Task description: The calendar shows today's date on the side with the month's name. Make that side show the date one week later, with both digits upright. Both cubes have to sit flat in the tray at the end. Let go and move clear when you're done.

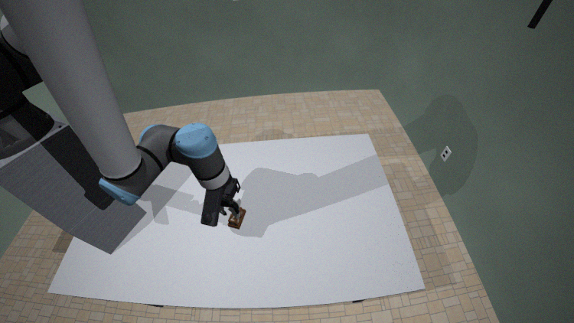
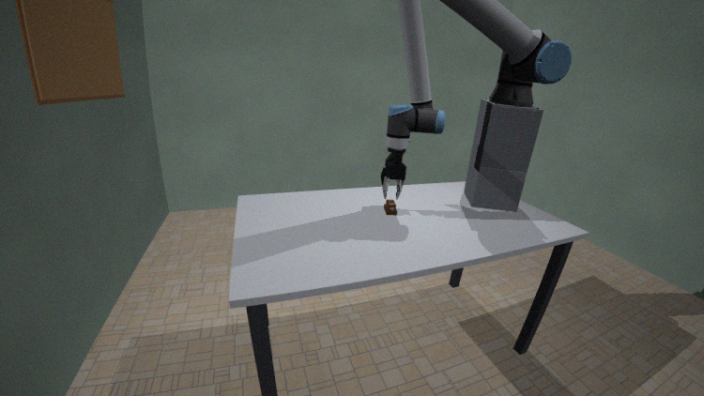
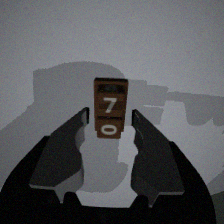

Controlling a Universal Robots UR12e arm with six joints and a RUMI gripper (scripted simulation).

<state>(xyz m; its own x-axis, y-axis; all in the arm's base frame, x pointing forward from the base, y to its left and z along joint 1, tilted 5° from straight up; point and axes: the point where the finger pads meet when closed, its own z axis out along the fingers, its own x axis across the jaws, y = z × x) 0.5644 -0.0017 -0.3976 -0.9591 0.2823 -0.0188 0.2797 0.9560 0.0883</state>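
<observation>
The small brown calendar stands on the white table. In the wrist view it is seen from above: a dark recess at its far end, a brown face with a white 7, and a brown face with a white 0 nearer the camera. How the cubes and the tray divide there, and the side with the month's name, cannot be made out. My gripper is partly open and empty, pointing down just above the calendar, one finger to each side.
The white table carries the arm's grey pedestal at one end, away from the calendar. The arm's shadow falls across the calendar's surroundings. An orange-brown board hangs on the wall, away from the table.
</observation>
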